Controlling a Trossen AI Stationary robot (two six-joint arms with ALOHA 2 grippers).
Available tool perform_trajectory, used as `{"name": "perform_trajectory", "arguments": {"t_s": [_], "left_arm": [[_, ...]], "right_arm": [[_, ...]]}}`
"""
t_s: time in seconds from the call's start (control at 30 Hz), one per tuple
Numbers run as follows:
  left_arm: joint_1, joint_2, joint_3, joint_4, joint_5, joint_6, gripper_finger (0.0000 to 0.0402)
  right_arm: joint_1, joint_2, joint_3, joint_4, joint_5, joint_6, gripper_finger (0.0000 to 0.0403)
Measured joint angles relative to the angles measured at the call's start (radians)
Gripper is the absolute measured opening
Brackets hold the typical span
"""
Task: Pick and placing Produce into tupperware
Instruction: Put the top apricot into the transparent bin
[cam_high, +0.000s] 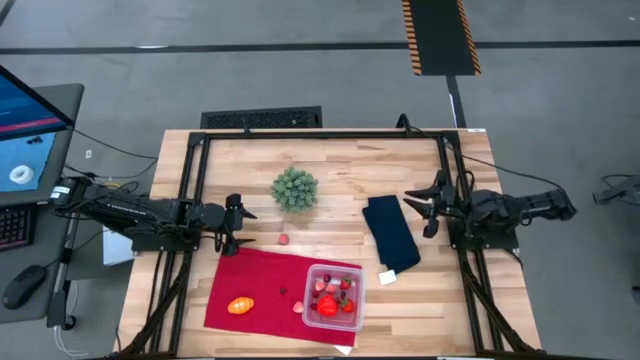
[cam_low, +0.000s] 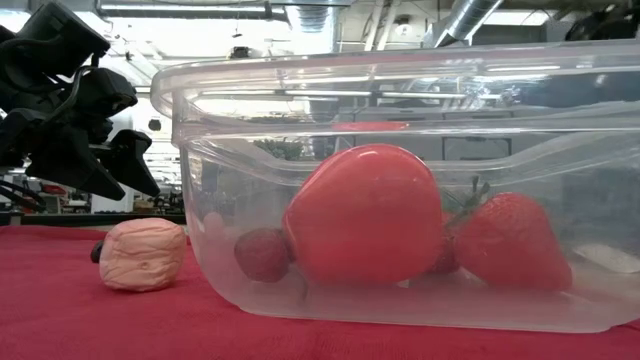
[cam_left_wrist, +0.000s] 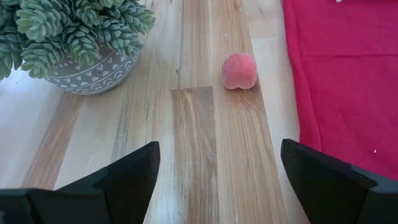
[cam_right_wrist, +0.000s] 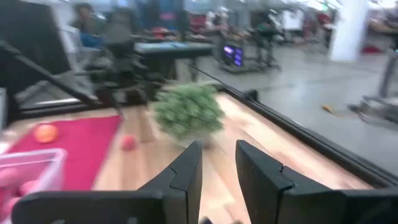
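The clear tupperware (cam_high: 333, 297) stands on the red cloth's (cam_high: 260, 285) right end. It holds red produce: a big red fruit (cam_low: 365, 212), a strawberry (cam_low: 510, 243) and a small dark berry (cam_low: 263, 254). An orange oval (cam_high: 240, 305) lies on the cloth. One pink bit (cam_low: 143, 254) lies beside the tupperware, another (cam_left_wrist: 239, 70) on the bare wood. My left gripper (cam_left_wrist: 217, 180) hangs open over the wood at the table's left, pointing at that bit. My right gripper (cam_right_wrist: 217, 168) is raised at the table's right, narrowly open, nothing between its fingers.
A green bushy plant in a patterned pot (cam_high: 295, 188) stands mid-table, near the far side. A dark blue folded cloth (cam_high: 390, 232) lies right of centre, with a small white piece (cam_high: 387, 277) at its near end. Black frame rails (cam_high: 190, 200) run along the table's sides.
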Motion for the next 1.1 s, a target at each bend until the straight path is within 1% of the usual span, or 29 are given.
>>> {"name": "perform_trajectory", "arguments": {"t_s": [0.13, 0.23, 0.43, 0.53, 0.67, 1.1], "left_arm": [[0.000, 0.000, 0.000, 0.000, 0.000, 0.000, 0.0326], [0.000, 0.000, 0.000, 0.000, 0.000, 0.000, 0.0326], [0.000, 0.000, 0.000, 0.000, 0.000, 0.000, 0.0326], [0.000, 0.000, 0.000, 0.000, 0.000, 0.000, 0.0326], [0.000, 0.000, 0.000, 0.000, 0.000, 0.000, 0.0326], [0.000, 0.000, 0.000, 0.000, 0.000, 0.000, 0.0326]], "right_arm": [[-0.094, 0.000, 0.001, -0.066, -0.052, 0.045, 0.0120], [-0.148, 0.000, 0.000, -0.058, -0.104, 0.036, 0.0120], [-0.217, 0.000, 0.000, -0.063, -0.096, 0.090, 0.0120], [-0.229, 0.000, 0.000, -0.072, -0.097, 0.100, 0.0120], [-0.244, 0.000, 0.000, -0.079, -0.075, 0.019, 0.0120], [-0.248, 0.000, 0.000, -0.088, -0.077, 0.015, 0.0120]]}}
